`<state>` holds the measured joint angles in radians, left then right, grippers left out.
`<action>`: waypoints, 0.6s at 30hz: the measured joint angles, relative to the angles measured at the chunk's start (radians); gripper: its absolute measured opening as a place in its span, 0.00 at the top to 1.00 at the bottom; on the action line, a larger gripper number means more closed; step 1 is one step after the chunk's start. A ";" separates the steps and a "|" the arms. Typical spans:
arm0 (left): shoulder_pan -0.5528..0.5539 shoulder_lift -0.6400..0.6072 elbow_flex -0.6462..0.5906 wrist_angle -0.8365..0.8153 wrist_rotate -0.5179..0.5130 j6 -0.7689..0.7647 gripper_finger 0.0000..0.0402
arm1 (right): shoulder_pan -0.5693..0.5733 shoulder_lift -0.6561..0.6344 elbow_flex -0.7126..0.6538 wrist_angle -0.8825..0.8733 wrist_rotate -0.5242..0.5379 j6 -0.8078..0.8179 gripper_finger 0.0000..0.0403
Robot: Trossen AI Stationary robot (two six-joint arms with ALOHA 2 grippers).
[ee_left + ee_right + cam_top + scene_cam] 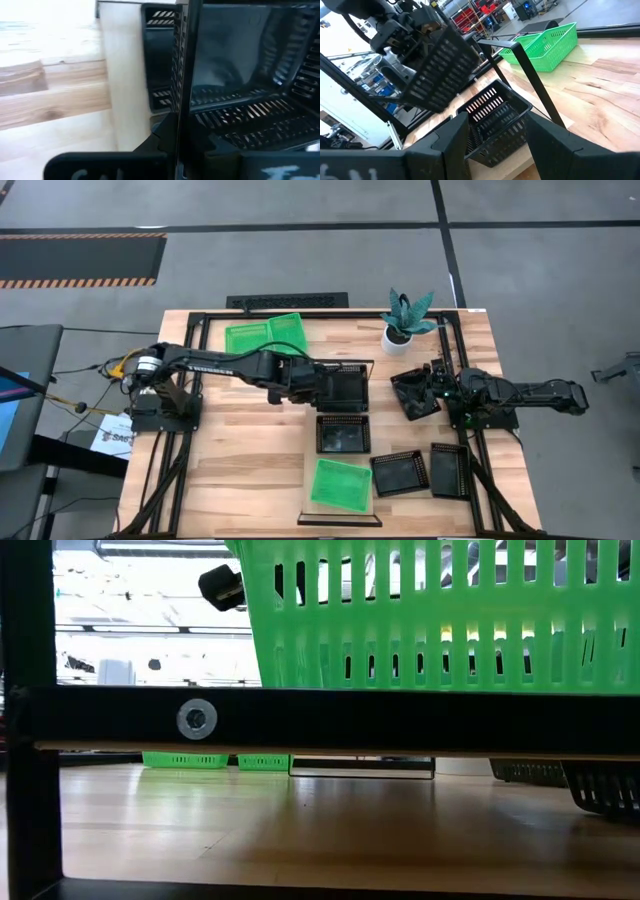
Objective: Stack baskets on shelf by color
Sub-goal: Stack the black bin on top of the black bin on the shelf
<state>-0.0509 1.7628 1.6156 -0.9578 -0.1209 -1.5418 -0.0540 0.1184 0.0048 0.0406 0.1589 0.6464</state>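
My left gripper (308, 383) is shut on a black basket (342, 388), which hangs tilted above the far end of the shelf (125, 75). The right wrist view shows this basket (440, 70) in the air. A second black basket (343, 434) and a green basket (340, 483) sit on the shelf board. My right gripper (432, 390) rests open at the table's right side. Another black basket (495, 125) lies beneath its fingers, apart from them. My left gripper pinches the held basket's left side wall (183, 100) at the rim, one finger inside the basket and one outside. The fingers come from the table's left, slanting down. The basket is lifted clear of the shelf and tilted.
Two green baskets (265, 335) lie at the far left of the table. Two black baskets (400, 472) (450, 470) lie at the near right. A white potted plant (405, 320) stands at the far right. The shelf's wire end frame (340, 521) stands at the near edge.
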 joint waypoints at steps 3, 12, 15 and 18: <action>0.004 0.020 0.001 0.015 0.006 -0.003 1.00 | 0.000 0.000 0.000 0.000 0.000 0.000 0.46; 0.013 0.063 -0.001 0.064 0.038 0.007 1.00 | 0.000 0.011 0.000 0.000 0.000 0.000 0.46; 0.018 0.074 0.004 0.102 0.056 0.007 1.00 | 0.000 0.019 0.000 -0.001 0.000 0.000 0.46; 0.021 0.091 0.000 0.104 0.064 0.016 1.00 | 0.000 0.027 0.000 -0.001 0.000 0.000 0.46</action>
<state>-0.0301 1.8536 1.6157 -0.8540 -0.0568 -1.5253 -0.0536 0.1459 0.0048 0.0399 0.1585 0.6464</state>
